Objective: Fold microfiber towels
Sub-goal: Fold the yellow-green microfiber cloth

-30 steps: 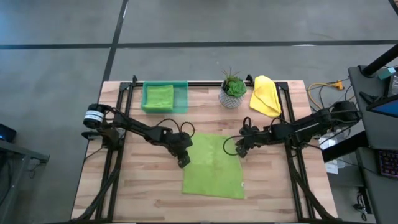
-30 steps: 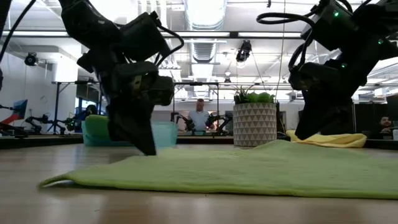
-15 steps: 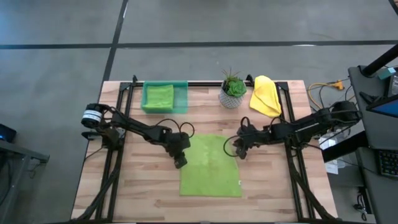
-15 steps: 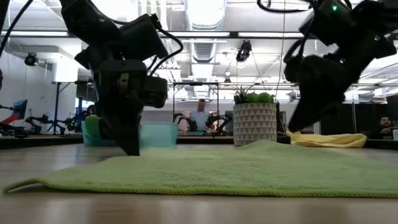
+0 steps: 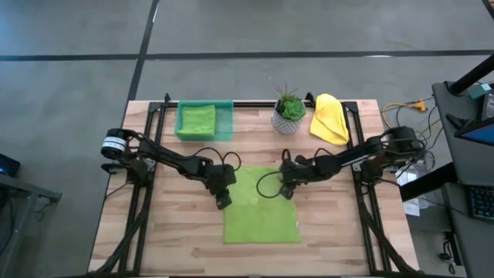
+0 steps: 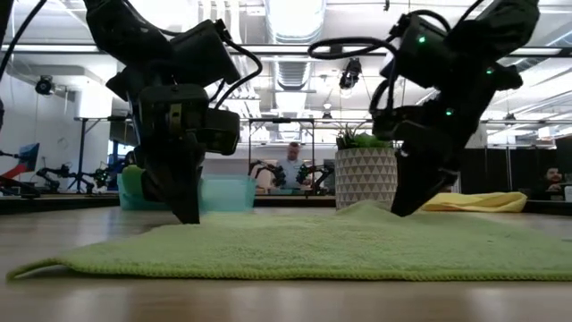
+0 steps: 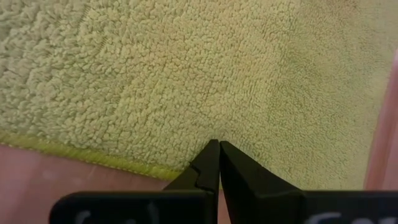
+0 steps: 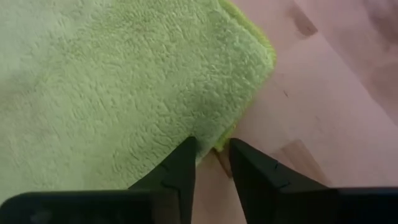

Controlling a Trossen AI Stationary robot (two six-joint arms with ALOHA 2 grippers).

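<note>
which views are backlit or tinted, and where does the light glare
Low view: ceiling lights glare from behind, so both arms read as near silhouettes above the lime green towel, and the room behind is soft. High view: even light, faint shadows, towel clearly edged. Left wrist view: wood looks pinkish, towel pile sharp. Right wrist view: same pink cast, the dark fingers slightly soft.

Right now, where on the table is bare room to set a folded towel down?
Bare wood lies left of the spread lime green towel, below the left gripper, and right of it below the right gripper. The far edge is crowded: green tray, potted plant, yellow towel.
</note>
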